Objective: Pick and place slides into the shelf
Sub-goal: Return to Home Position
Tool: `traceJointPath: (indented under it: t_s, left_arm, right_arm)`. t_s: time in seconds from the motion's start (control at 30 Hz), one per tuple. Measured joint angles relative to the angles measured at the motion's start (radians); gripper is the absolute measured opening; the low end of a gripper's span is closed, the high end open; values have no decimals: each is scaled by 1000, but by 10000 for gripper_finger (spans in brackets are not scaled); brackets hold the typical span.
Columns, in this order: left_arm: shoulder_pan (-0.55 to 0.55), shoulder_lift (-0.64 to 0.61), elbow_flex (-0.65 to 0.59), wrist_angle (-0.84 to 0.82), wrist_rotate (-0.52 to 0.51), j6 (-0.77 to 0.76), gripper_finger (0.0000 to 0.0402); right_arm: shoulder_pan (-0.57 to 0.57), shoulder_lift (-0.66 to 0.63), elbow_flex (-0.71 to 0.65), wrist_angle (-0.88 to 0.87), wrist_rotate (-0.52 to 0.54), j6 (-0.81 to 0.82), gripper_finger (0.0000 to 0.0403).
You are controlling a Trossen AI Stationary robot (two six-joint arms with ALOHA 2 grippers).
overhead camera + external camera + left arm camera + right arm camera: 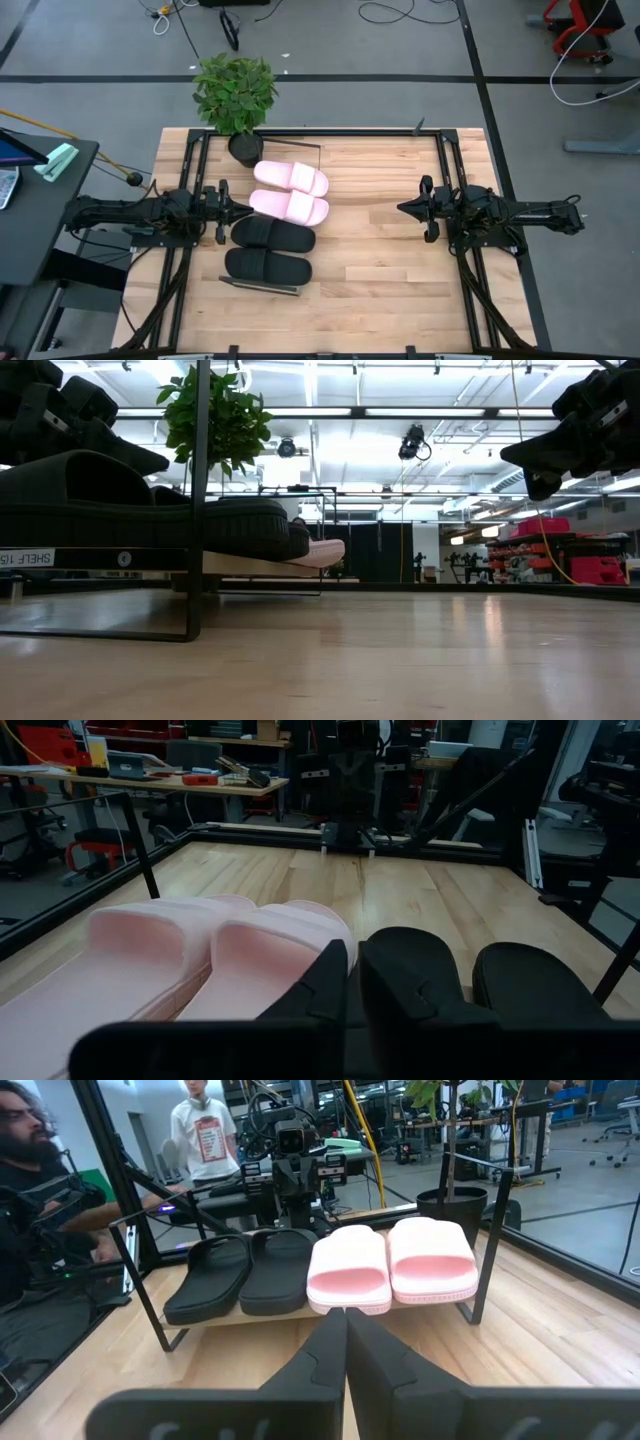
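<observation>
Four slides lie side by side, soles down, on the shelf (250, 1316), a light-wood board with thin dark end frames (262, 287). The two pale pink slides (292, 177) (290, 206) are on its far half. The two black slides (273, 235) (267, 266) are on its near half. My left gripper (240, 207) (347, 955) is shut and hovers at the shelf's left side, just above the slides' ends, between the nearer pink one (270, 955) and a black one (415, 970). My right gripper (403, 208) (345, 1340) is shut, raised over the table's right half and pointing at the shelf.
A potted plant (235, 90) stands at the table's far edge behind the shelf, with its pot (450, 1205) beside the far pink slide. Bare wooden tabletop (380, 270) lies between the shelf and my right arm. Two people (25, 1170) (200, 1135) are beyond the table's left side.
</observation>
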Motion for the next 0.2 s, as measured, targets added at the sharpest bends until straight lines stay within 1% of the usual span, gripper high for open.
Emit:
traceJointPath:
  t_s: [0.2]
  left_arm:
    - [0,0,0,0,0,0,25]
  right_arm:
    - [0,0,0,0,0,0,14]
